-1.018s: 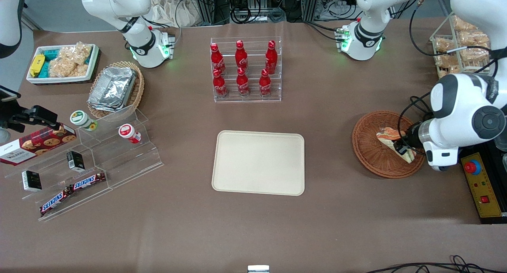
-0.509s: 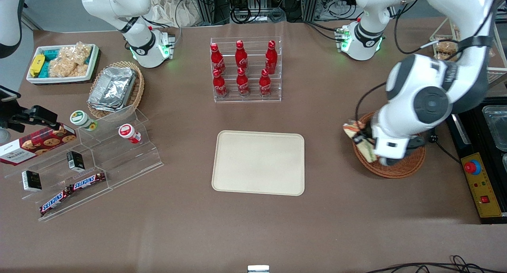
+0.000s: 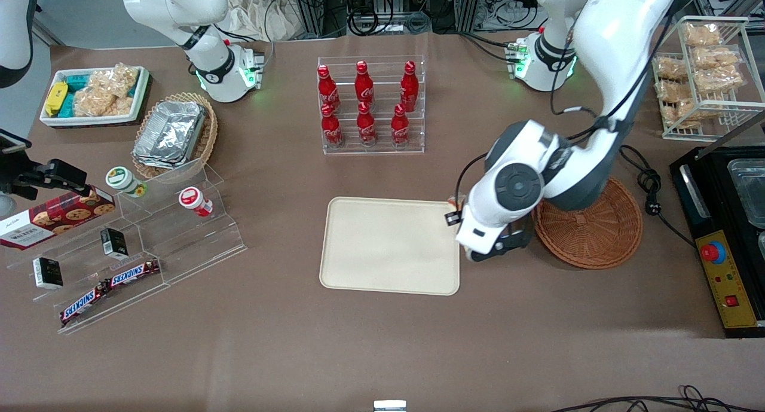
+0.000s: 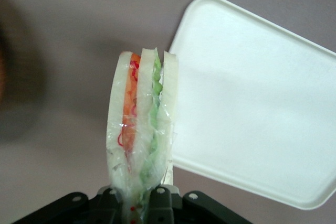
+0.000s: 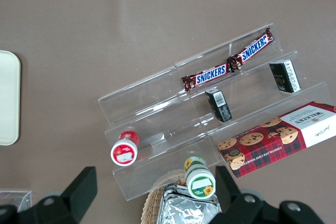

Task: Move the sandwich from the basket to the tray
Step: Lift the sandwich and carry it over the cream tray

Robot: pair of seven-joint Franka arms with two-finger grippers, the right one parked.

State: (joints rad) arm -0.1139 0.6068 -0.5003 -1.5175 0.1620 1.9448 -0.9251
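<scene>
Over the tray's [image 3: 389, 245] edge nearest the basket [image 3: 588, 225] hangs my pincer [image 4: 140, 195], clenched on the sandwich [image 4: 140, 135], pinched low down with the wedge standing out past the fingers. Sandwich is airborne, just beside the tray rim; not yet over the tray's bare middle. Basket sits empty, near the tray toward my arm's end of the table.

Risks, as I judge them:
- Letting go now. Wedge would likely fall on the tray rim or the tablecloth just beside it, since most of the tray lies farther toward the parked arm's end.
- Slip. Clear wrap looks slick and my hold is only on one end; a sharp swing could pivot or shed the wedge.
- Squeeze. Soft bread, layered filling; too hard a grip would likely crush it.
- Dropping from height. A thin wedge could tip or bounce against the low rim.

Count, largest to smallest:
- tray: one
- basket: one
- bottle rack [image 3: 370, 104], farther from the front camera than the tray: one
- sandwich: one
- red bottles [image 3: 365, 124] in that rack: six, two rows of three
- Snickers bars [image 5: 227, 62], toward the parked arm's end from the tray: two
</scene>
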